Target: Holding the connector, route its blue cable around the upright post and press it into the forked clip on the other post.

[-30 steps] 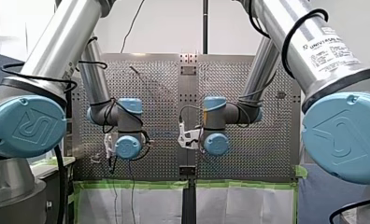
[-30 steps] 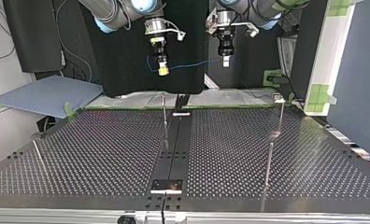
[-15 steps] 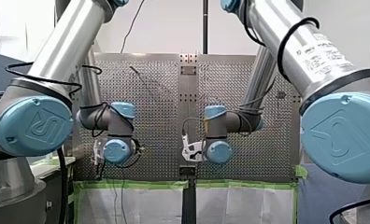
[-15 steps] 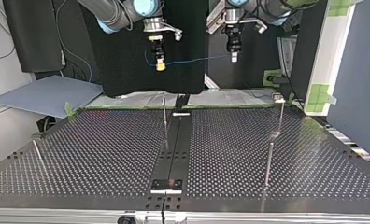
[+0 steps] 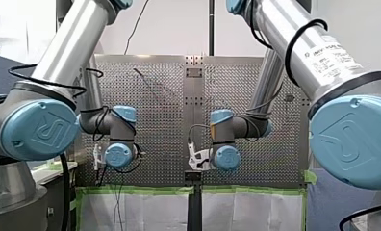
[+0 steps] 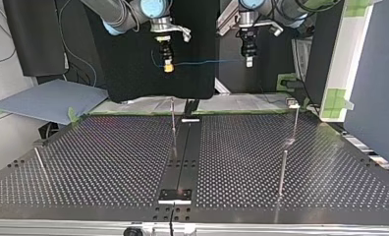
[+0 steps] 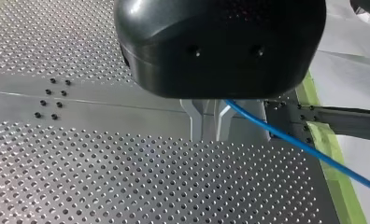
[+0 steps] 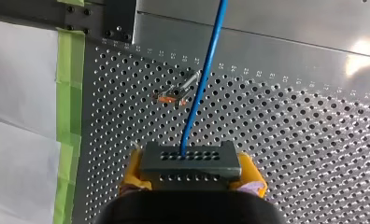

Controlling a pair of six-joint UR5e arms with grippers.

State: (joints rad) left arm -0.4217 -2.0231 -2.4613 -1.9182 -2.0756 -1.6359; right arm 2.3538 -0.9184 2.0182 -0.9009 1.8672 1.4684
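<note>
My right end effector [image 8: 192, 173] clamped on the connector [image 8: 191, 161], my left end effector [image 7: 209, 122] narrow, pinching the blue cable [image 7: 297, 142]

A label [image 5: 340, 53] on the right arm [image 5: 285, 33] reads Universal Robots; finer print is illegible. Tiny numbers border the desk [image 8: 314, 140] holes, barely legible.

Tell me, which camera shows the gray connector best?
Right wrist view: the connector sits close between yellow pads. Top view shows it tiny, front view hides it, left wrist view shows only its blue cable.
</note>
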